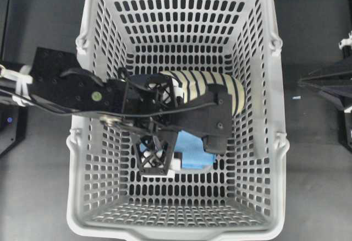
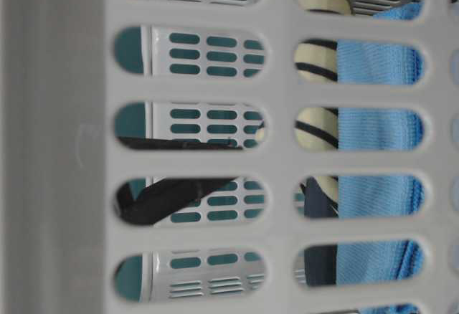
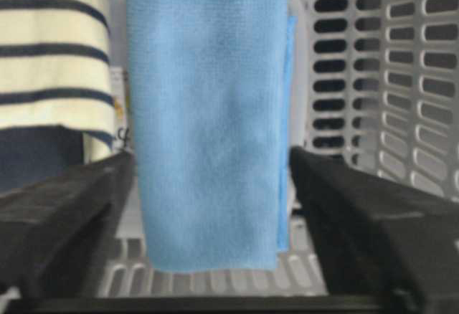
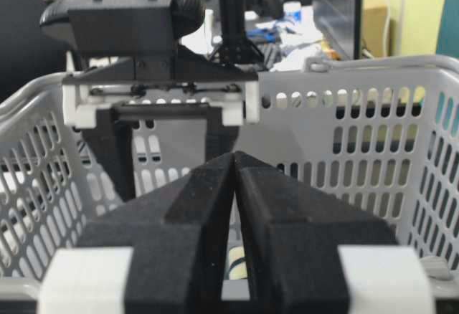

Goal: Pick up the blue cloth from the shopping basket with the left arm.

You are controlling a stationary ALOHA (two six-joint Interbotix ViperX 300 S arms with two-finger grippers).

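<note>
basket: shopping basket (image 1: 264, 114) on dark counter (image 1: 313, 153)
slipper: striped slipper (image 1: 206, 87) beside cloth
left arm: left gripper (image 3: 208, 206) inside, fingers spread either side of cloth, not pinching
right gripper (image 4: 234, 206): fingers pressed together
cloth: blue cloth (image 3: 208, 120) on basket floor
risk: closing high pinches air; drift snags slipper

The shopping basket (image 1: 264, 114) is light grey throughout, rim and slotted walls alike. The blue cloth (image 3: 208, 127) at the centre of the left wrist frame is a plain, uniform light blue. The slipper (image 3: 54, 49) at the upper left of that frame carries cream and navy stripes. The left gripper (image 1: 184, 142) is black, with a small white part near the cloth. The right gripper (image 4: 235, 178) is black with white parts. The table (image 1: 316, 169) is dark grey.
</note>
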